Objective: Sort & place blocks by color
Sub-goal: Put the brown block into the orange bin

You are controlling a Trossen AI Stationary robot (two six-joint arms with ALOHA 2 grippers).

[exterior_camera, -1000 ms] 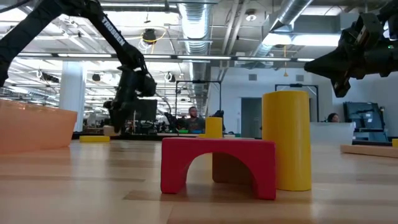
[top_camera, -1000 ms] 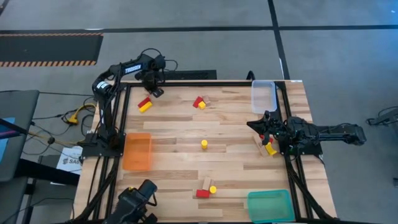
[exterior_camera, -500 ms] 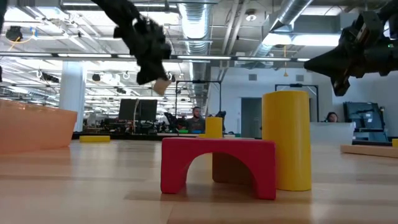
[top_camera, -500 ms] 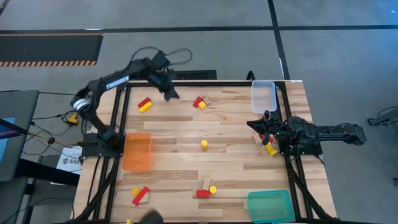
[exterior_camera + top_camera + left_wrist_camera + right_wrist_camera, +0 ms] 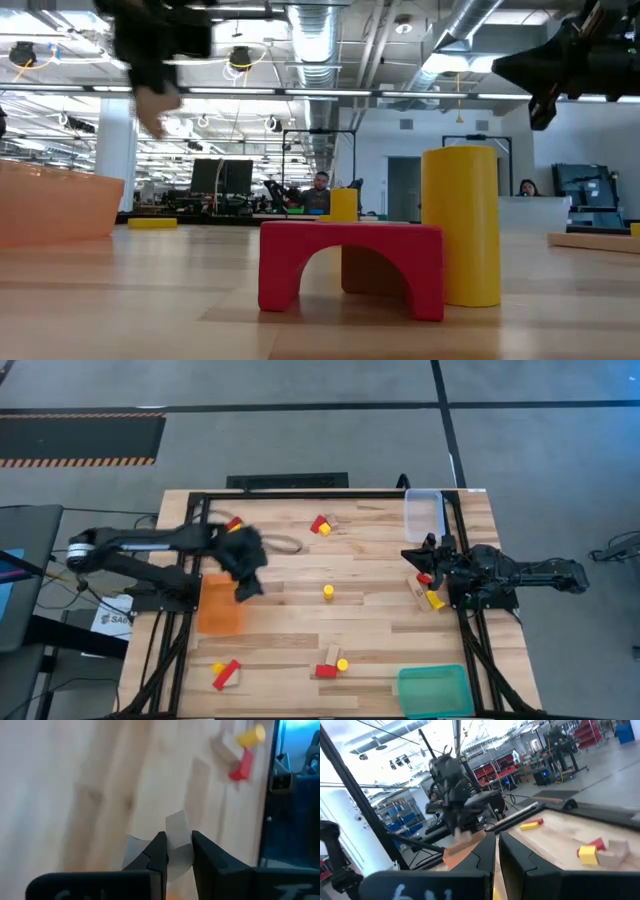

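Light wood block is sitting pinched flat-face to flat-face between the left gripper fingers, above the bench beside the orange tray (rigid, light, smooth, so probably a bit slippery). Right gripper is rising slowly at the bench's right edge, fingers nearly together, empty.

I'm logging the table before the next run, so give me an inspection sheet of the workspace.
Surface: wooden table, black frame.
Job's things: red, yellow and plain wood blocks scattered in small groups; one yellow cylinder alone mid-table.
Clutter: orange tray, clear tray, green tray at the edges.
Grippers: left pincer holds a pale wood block beside the orange tray; right pincer slightly open, by the right edge.
Cables: loop near left arm.
Surroundings: grey floor, open workshop, people far behind.
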